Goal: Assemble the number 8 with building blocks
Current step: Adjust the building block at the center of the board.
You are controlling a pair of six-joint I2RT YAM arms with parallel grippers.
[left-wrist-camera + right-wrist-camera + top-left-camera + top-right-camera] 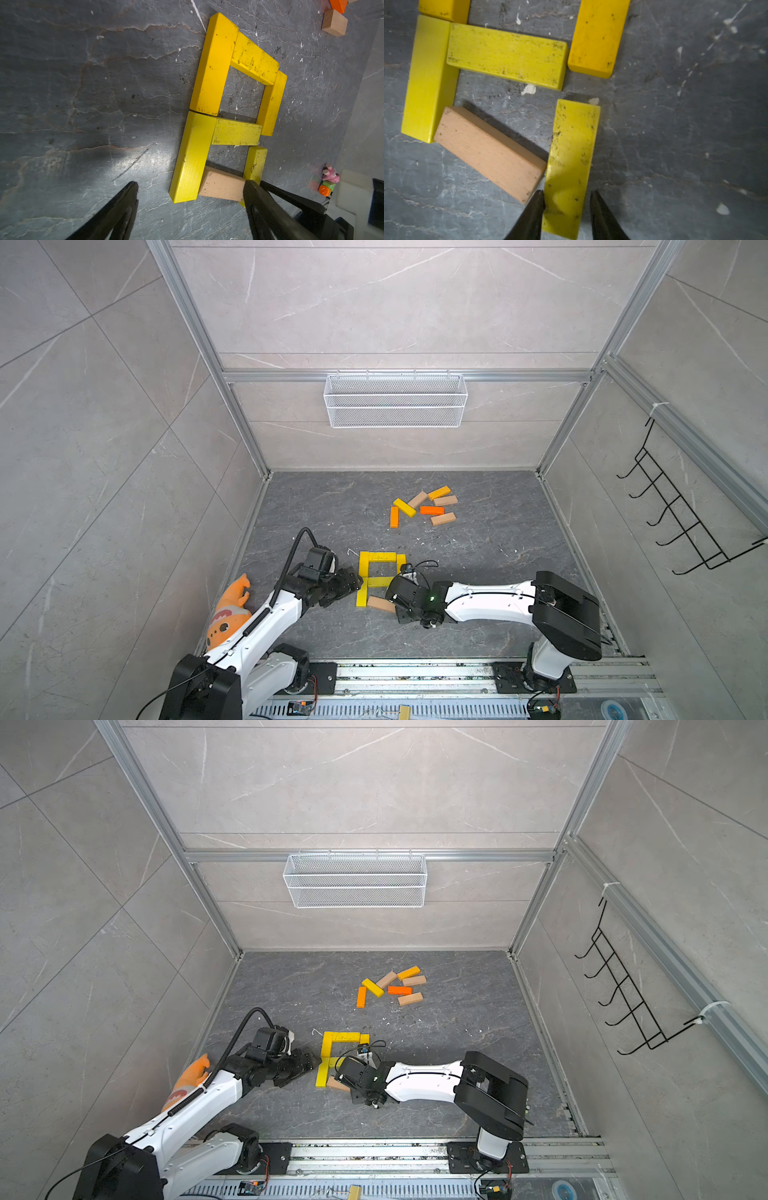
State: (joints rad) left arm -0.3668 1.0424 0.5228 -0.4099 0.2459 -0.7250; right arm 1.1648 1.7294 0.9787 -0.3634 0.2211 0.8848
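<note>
Upper loop (378,558) is closed; tan bar (380,604) below lies crooked; left claw (356,581) released, right claw (566,194) around yellow bar (574,145), grip unclear

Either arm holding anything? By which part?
Left gripper open, empty. Right gripper: fingers straddle one end of the yellow block; slight gap on one side, grip uncertain.

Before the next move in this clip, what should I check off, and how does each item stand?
1. Upper loop has four yellow blocks: ok.
2. Tan block square as the bottom bar: not ok, it lies slanted.
3. Lower right yellow block meets the middle bar: not ok, a gap shows.
4. Right gripper clamped on that block: cannot tell; its fingers straddle it.
5. Left gripper empty: ok, open.
</note>
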